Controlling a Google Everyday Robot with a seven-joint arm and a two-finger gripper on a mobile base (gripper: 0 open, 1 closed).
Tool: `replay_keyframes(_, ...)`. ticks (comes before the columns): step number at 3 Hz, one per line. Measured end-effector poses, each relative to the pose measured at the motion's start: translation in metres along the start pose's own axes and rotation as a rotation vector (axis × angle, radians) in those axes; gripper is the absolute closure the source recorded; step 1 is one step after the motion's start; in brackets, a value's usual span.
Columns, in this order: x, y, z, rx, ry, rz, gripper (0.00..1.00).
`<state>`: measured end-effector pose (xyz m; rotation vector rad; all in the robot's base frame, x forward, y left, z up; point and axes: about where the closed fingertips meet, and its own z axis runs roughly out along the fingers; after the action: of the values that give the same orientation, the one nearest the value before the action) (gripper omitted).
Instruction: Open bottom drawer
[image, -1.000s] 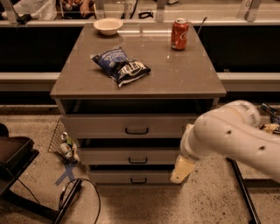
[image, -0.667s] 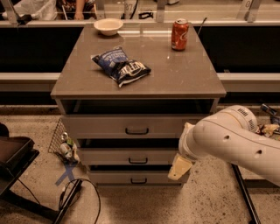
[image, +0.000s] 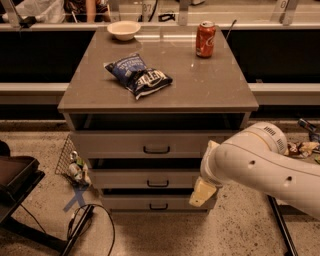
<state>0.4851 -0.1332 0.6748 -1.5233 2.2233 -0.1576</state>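
Observation:
The grey cabinet (image: 160, 95) has three drawers. The bottom drawer (image: 145, 202) is the lowest one, a plain grey-beige front with a small black bar handle (image: 158, 206). It looks pushed in, in line with the middle drawer (image: 140, 178) above it. My gripper (image: 202, 192) is the beige tip of the white arm (image: 260, 162). It hangs in front of the bottom drawer's right end, to the right of the handle and apart from it. The arm hides the right ends of the upper two drawers.
On the cabinet top lie a blue chip bag (image: 139, 75), a red soda can (image: 205, 39) and a white bowl (image: 123, 29). A wire basket with trash (image: 72, 162) leans at the cabinet's left. A black cable (image: 87, 225) and a dark stand (image: 15, 180) are on the floor at left.
The arm and gripper have shifted slightly to the left, staying in front of the bottom drawer's right end. The drawers have not moved.

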Motion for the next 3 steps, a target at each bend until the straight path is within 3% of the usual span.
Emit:
replay_keyframes(1,-0.005,0.033,0.04,-0.018,0.029,-0.072,0.0)
replay_keyframes(2,0.02,0.085,0.099,-0.101,0.107,-0.147,0.0)
replay_keyframes(3,0.056,0.113,0.156,-0.167,0.198,-0.145,0.0)
